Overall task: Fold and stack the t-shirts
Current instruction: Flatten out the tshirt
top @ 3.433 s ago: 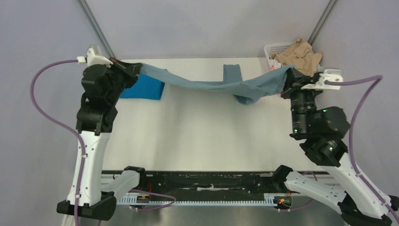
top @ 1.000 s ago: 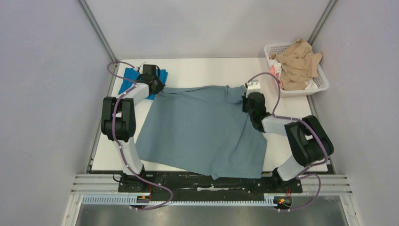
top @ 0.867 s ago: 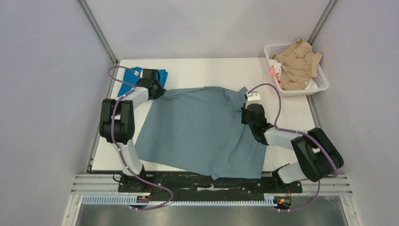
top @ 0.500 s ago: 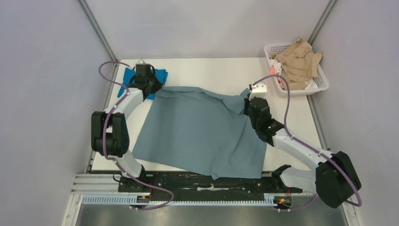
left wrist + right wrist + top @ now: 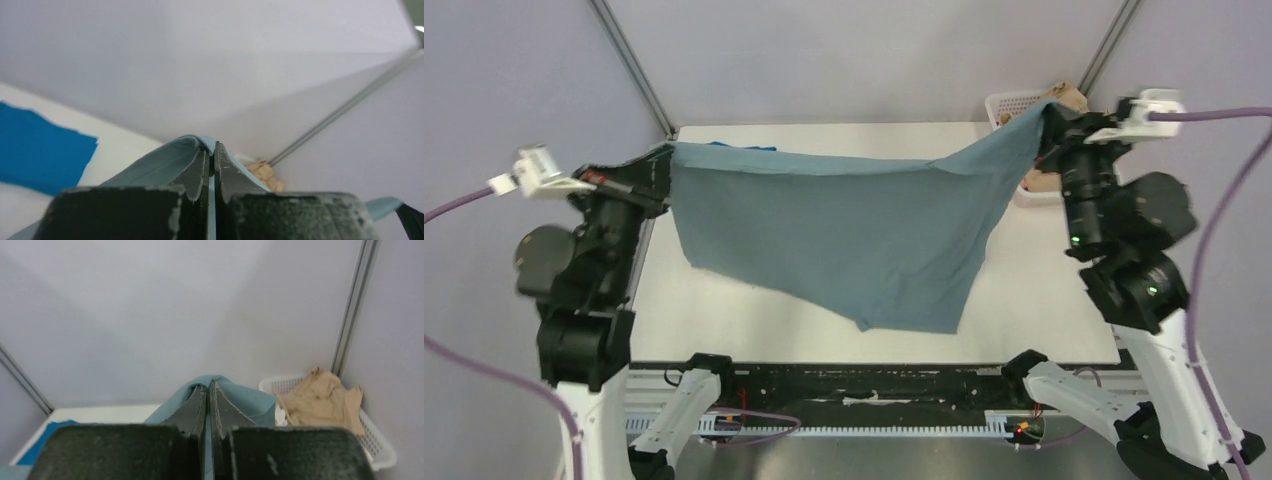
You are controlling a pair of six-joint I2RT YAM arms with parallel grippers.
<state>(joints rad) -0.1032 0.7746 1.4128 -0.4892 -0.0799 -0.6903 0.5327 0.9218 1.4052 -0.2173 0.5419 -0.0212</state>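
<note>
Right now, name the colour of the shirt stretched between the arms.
The shirt is slate grey-blue; clearest in the top external view.

Robotics lab cell here, folks: plain pale panels (image 5: pixel 874 50) box in a white worktop (image 5: pixel 724 310), metal corner posts (image 5: pixel 629 62), black mounting rail (image 5: pixel 864 384) up front.

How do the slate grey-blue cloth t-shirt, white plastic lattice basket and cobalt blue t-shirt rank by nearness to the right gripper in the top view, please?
1. Grey-blue t-shirt: held in right gripper.
2. White basket: beside it, far right.
3. Cobalt t-shirt: far left, mostly hidden.
</note>
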